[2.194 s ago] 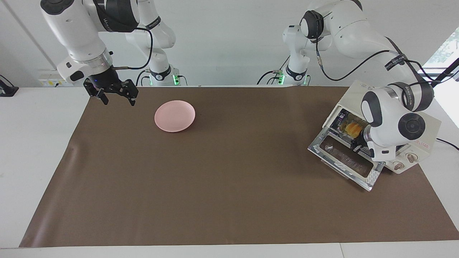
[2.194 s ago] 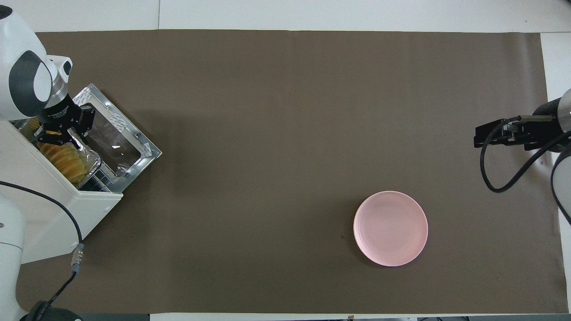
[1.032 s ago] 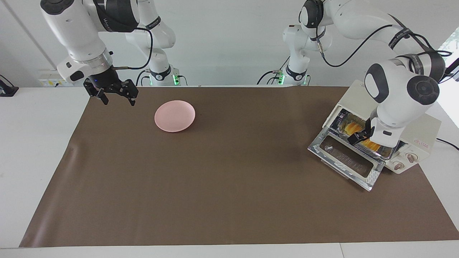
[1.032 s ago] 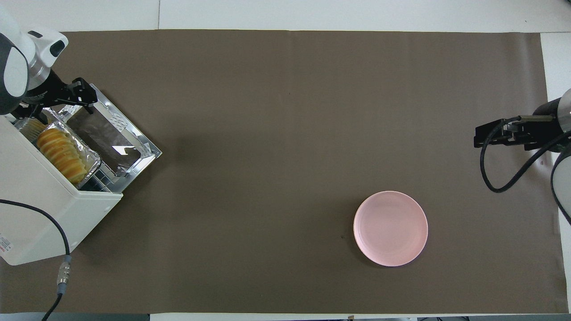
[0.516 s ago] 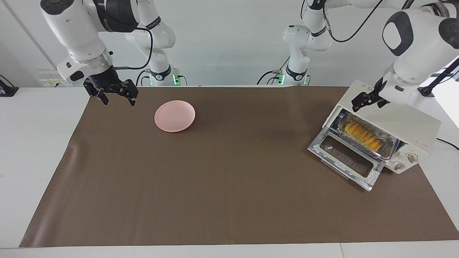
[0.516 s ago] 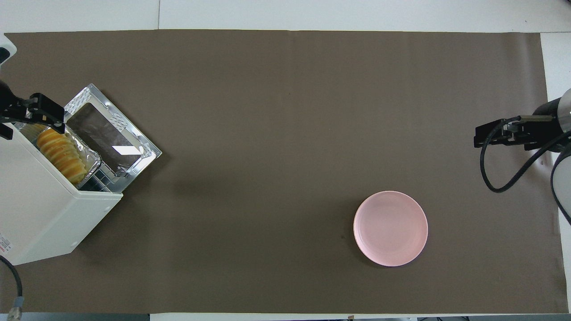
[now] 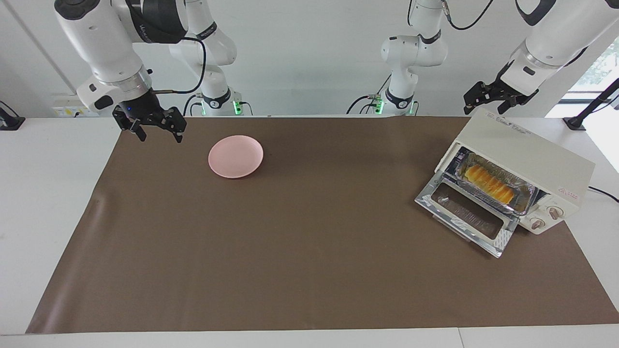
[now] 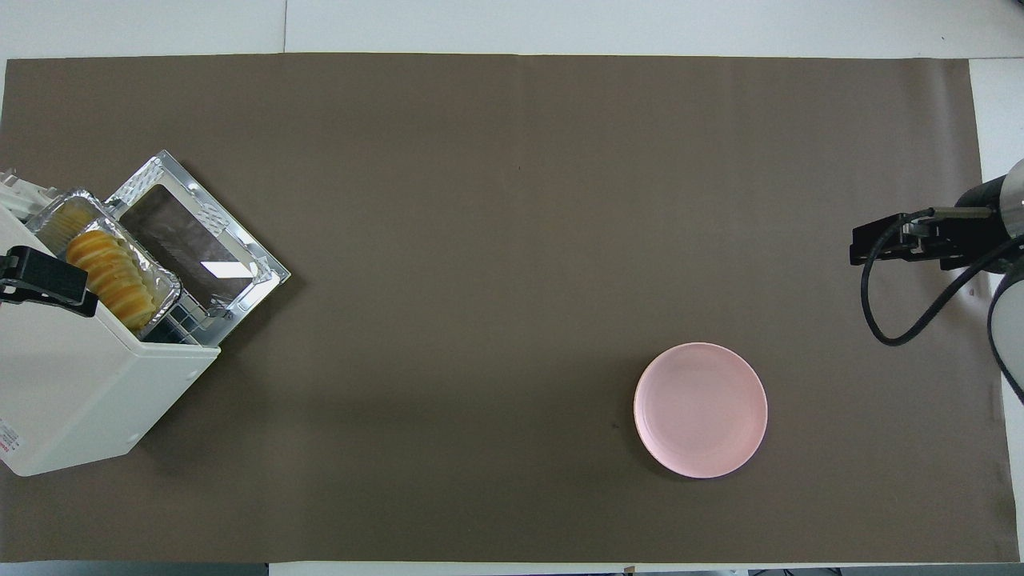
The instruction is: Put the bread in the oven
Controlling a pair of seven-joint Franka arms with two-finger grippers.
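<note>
Lifted clear since a second ago, my left gripper (image 7: 493, 99) now hangs with its fingers spread and empty over the top of the boxy cream-white toaster oven (image 7: 527, 157). The row of yellow-orange ridged bread slices in its crinkled silver foil tray (image 7: 489, 184) sits on the rack in the oven's mouth, part of it jutting out over the dropped glass-windowed metal door (image 7: 466, 214) (at four o'clock in the facing view). If that door swings up now, I judge it would hit the soft foil and crumple it. My right gripper (image 7: 154, 125), open and idle, waits at ten o'clock beside the smooth round pink plate (image 7: 235, 156) on the matte brown mat (image 7: 290, 251).
</note>
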